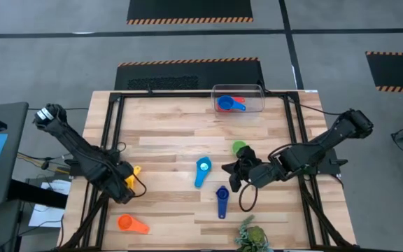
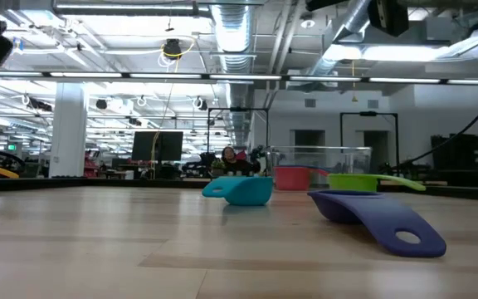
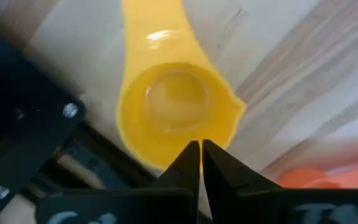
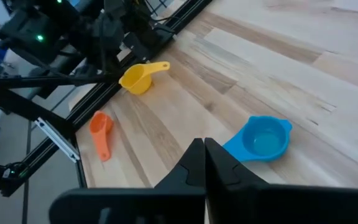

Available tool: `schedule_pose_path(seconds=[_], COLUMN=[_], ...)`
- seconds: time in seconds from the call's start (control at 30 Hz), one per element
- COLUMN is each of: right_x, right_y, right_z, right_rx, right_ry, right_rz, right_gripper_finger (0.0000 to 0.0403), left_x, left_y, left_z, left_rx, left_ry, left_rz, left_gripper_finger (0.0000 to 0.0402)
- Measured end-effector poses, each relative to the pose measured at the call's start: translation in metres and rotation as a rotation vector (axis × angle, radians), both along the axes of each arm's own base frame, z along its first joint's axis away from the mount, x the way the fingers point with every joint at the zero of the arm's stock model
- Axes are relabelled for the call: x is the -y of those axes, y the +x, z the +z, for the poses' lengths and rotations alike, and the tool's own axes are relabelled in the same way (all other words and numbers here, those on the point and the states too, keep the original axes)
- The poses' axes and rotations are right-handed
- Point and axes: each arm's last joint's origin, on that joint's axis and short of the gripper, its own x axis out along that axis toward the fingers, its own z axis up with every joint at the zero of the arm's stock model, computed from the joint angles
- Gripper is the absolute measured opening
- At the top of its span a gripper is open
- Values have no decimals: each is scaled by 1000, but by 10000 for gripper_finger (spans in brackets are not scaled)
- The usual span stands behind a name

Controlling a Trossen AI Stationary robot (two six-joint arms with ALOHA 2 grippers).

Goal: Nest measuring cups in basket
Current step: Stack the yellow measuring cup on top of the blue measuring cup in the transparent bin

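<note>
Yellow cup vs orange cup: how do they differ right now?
The yellow cup sits at the table's left edge right by the left pincer, whose fingers are shut; the orange cup lies apart, nearer the front corner, with no pincer near. Yellow's bowl faces up; orange's pose is unclear. Both are outside the basket on the table.

The clear basket [image 1: 238, 99] is sitting at the far edge of the table, right of centre, holding a blue cup [image 1: 224, 105] and a red cup [image 1: 238, 101] together inside it. A green cup [image 1: 239, 148] is lying right of the table's middle. Left of it, a light blue cup [image 1: 202, 170] is resting open side up, its handle pointing toward the near side. A dark blue cup [image 1: 222, 200] is lying just nearer. A yellow cup [image 1: 134, 172] is sitting at the left edge, on the wood. An orange cup [image 1: 131, 223] is lying at the near left corner.
</note>
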Motion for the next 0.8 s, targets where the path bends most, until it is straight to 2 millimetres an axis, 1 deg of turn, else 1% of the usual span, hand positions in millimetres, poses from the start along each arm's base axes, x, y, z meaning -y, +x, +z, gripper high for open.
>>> schedule_pose_path(seconds=[0.1, 0.27, 0.37, 0.5, 0.6, 0.7, 0.8], right_x=[0, 0, -1, -1, -2, -2, -2], right_y=[0, 1, 1, 2, 3, 3, 4], right_z=[0, 1, 2, 3, 5, 6, 6], right_rx=[1, 13, 18, 39, 53, 64, 65], right_ry=[1, 7, 9, 19, 10, 12, 12], right_rz=[0, 1, 1, 1, 10, 11, 11], right_gripper_finger=[11, 5, 6, 13, 9, 5, 9], left_x=[-5, -12, -17, -31, -44, -57, -74], left_y=[-4, -6, -1, 9, 19, 32, 47], left_z=[-16, -41, -50, -53, -52, -52, -49], left_rx=[-18, -20, 14, 59, 111, 181, 286], left_ry=[22, 7, -15, 29, 81, 102, 142], left_rz=[1, 40, 69, 96, 108, 114, 136], left_gripper_finger=[2, 1, 0, 0, 0, 0, 0])
